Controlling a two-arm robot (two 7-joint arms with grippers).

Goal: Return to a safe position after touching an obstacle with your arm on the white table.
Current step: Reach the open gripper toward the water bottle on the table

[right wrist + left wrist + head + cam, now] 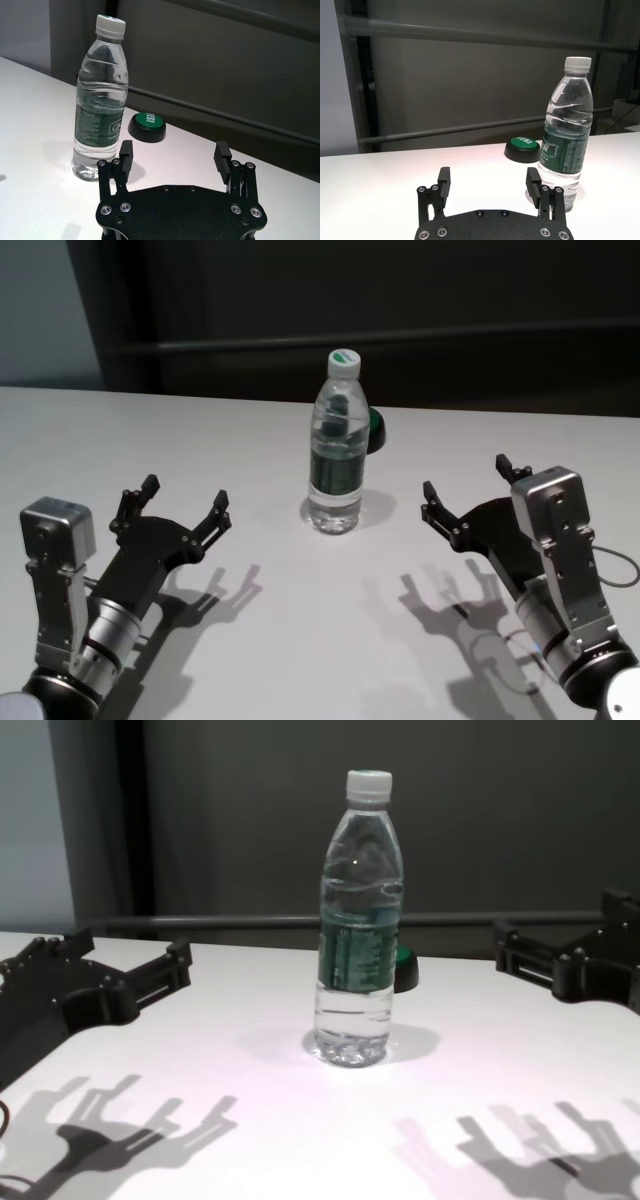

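Standing upright near the middle of the table (120, 430), the bottle (337, 445) keeps its white cap (344, 362) on and touches neither arm. A green-topped button (374, 430) sits just behind it, toward the far edge.

The left gripper (178, 503) hovers over the table on the robot's left, well apart from the bottle, its fingers (214, 512) spread wide and holding nothing. In the left wrist view the bottle (567, 132) stands beyond one finger (534, 181), with a gap between them.

The right gripper (470, 490) hangs on the robot's right, also clear of the bottle, fingers spread and empty. In the right wrist view the bottle (100, 100) stands beside one fingertip (126, 150), and the button (147, 126) lies farther back.
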